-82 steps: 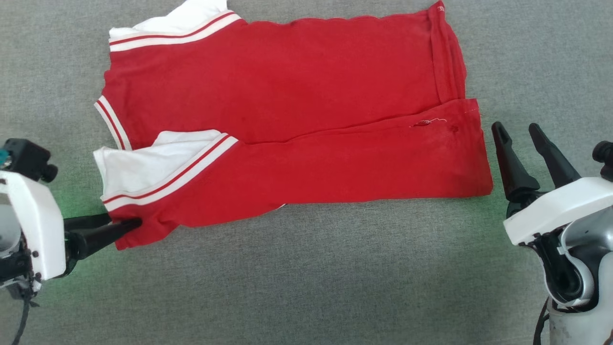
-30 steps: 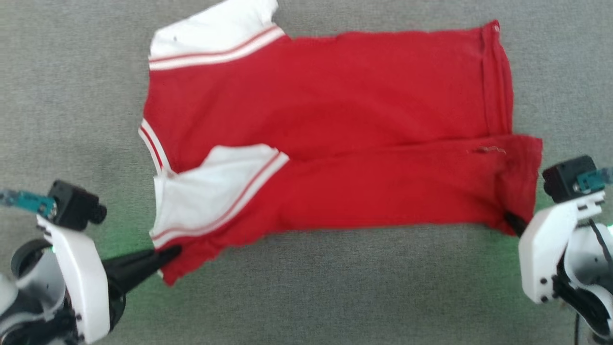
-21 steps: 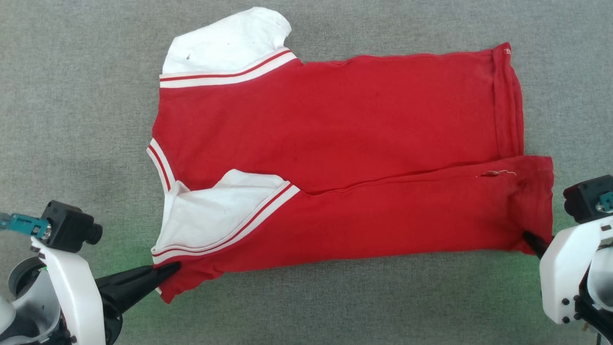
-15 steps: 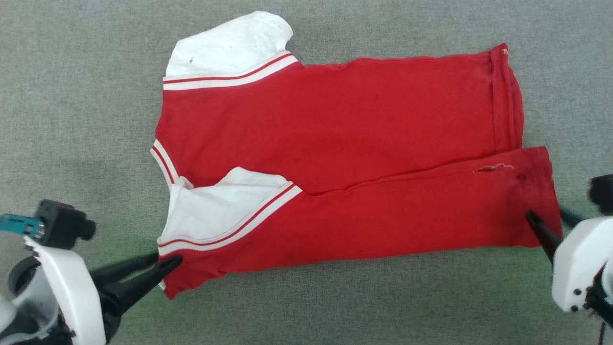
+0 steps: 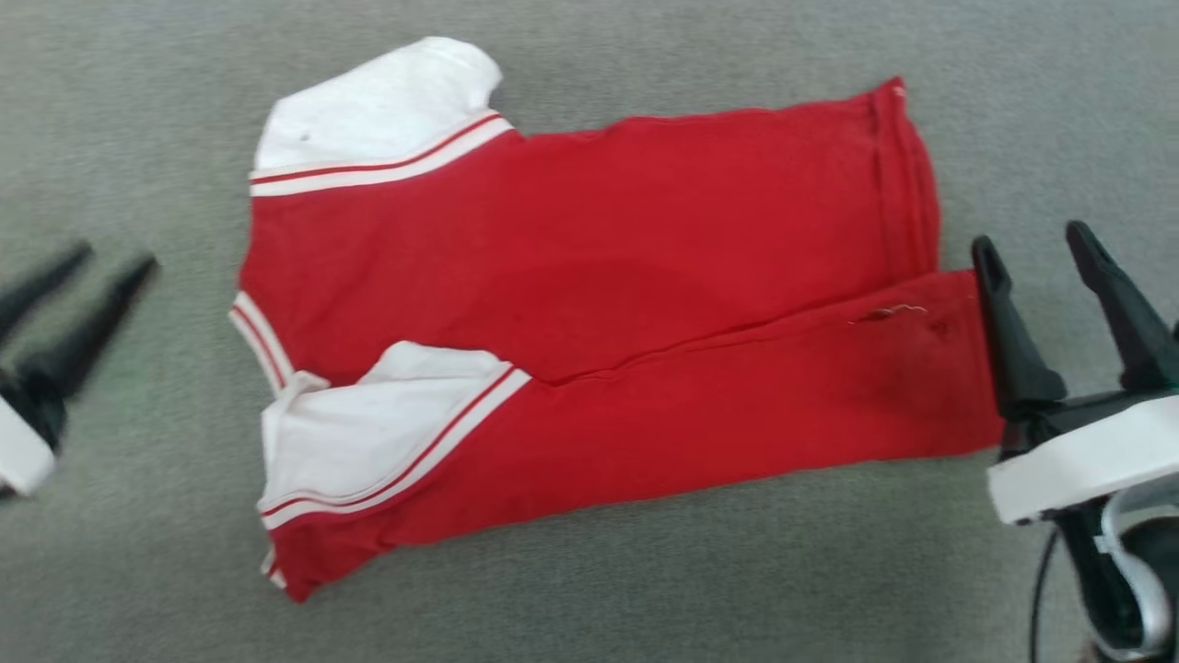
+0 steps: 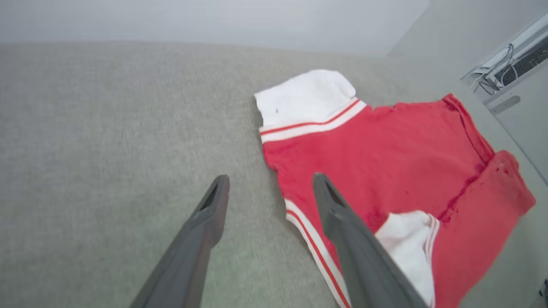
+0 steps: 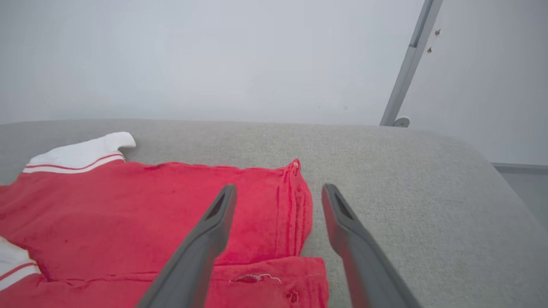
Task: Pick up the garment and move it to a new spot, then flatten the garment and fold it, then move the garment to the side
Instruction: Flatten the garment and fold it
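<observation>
Left gripper (image 5: 115, 255) and right gripper (image 5: 1031, 234) are spread wide, nothing held. The left is well apart from the shirt (image 5: 599, 304), the right just beside its hem (image 5: 907, 184). For the next fold, the far corners are best pinched together and the cloth kept taut. The shirt is laid flat on the grey bench (image 5: 589, 599), long axis left-to-right, collar (image 5: 262, 336) leftward, near side folded in.

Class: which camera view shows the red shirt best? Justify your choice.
The head view: the garment lies whole, seen from above, with both white sleeve ends and the hem. The left wrist view shows it slanted and cropped at the bottom edge. The right wrist view catches the hem end and far sleeve, cropped left and below.
</observation>
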Robot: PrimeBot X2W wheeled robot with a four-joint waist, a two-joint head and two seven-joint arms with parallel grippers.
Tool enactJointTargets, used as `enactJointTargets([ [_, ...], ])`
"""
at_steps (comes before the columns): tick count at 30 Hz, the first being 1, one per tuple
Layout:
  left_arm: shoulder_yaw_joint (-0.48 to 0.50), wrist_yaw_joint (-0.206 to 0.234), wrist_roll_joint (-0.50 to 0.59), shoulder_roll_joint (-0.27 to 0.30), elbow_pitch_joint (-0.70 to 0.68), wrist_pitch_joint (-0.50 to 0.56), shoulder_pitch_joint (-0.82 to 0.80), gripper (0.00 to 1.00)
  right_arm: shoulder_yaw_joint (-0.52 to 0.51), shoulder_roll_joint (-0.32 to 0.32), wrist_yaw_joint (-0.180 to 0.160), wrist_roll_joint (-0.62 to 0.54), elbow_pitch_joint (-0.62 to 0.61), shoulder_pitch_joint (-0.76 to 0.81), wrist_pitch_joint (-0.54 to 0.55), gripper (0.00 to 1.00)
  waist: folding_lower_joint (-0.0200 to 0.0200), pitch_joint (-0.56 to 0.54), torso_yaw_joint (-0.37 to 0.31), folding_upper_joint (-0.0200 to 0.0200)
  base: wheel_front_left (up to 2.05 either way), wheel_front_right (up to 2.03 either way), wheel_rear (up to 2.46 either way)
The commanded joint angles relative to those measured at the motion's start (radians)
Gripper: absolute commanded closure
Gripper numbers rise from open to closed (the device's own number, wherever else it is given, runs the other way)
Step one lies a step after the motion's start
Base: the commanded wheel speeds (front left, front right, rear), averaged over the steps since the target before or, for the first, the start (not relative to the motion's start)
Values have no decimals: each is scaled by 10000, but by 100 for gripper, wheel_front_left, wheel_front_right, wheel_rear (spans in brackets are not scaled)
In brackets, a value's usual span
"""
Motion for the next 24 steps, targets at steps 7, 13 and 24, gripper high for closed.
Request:
enactJointTargets([
  [7,503,25,867,-673,2070,691,-2763,0,694,399,-8,113,520,-144,-1703,0,0,784,-1293,0,0,0,0],
  [13,-75,23,1099,-1038,3253,2994,-4673,0,895,403,-8,674,886,84,-2386,0,0,1229,-2093,0,0,0,0],
  [24,-1485,25,606,-332,3354,7443,-6267,0,1262,398,-8,1199,1245,626,-3079,0,0,1614,-2727,0,0,0,0],
])
